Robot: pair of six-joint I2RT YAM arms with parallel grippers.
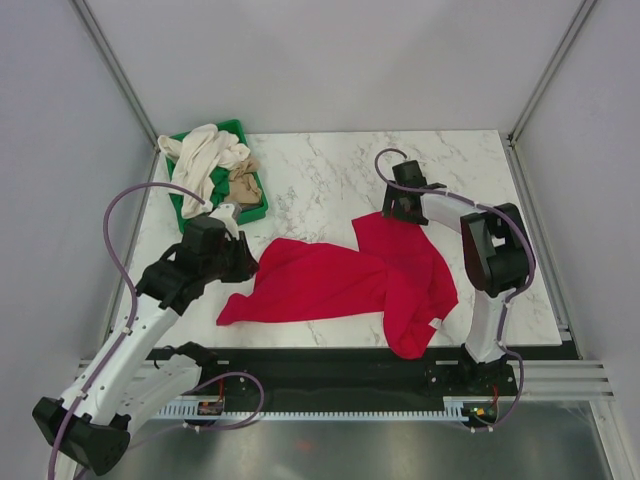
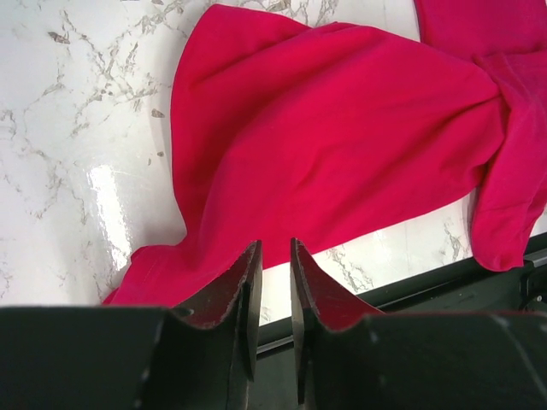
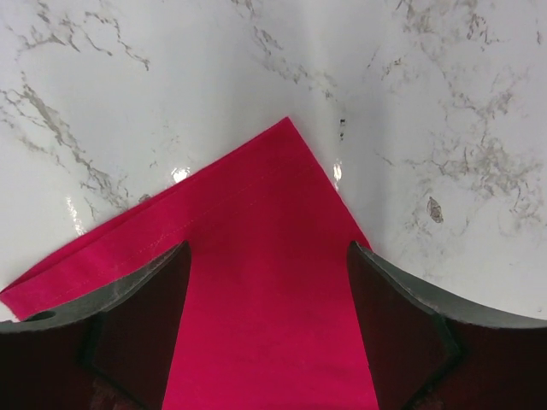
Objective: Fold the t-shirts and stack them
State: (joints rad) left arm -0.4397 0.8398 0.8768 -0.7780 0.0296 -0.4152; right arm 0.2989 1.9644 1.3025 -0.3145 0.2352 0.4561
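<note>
Crimson fabric covers the middle and right of the marble table (image 1: 320,165): the red t-shirt (image 1: 330,280) lies rumpled and unfolded, one broad part reaching left and another bunched toward the near right edge, where a small white tag (image 1: 436,322) shows.

The left gripper (image 1: 247,263) is raised at the shirt's left end. From the left wrist camera its jaws stand only a narrow slit apart and nothing is caught between them – bare tabletop and the dark table edge show through the gap, while the red t-shirt (image 2: 342,145) spreads out just beyond the tips.

The right gripper (image 1: 390,212) is at the shirt's far right corner. From the right wrist camera its jaws gape wide and grasp nothing; they stand on either side of a pointed corner of the red t-shirt (image 3: 265,282), which lies flat on the marble with its hem stitching visible.

At the far left corner of the table the green tray (image 1: 262,203) holds the other shirts – a cream-white t-shirt (image 1: 200,150) draped over its rim and a tan t-shirt (image 1: 243,180) beside it, well apart from the right gripper.
</note>
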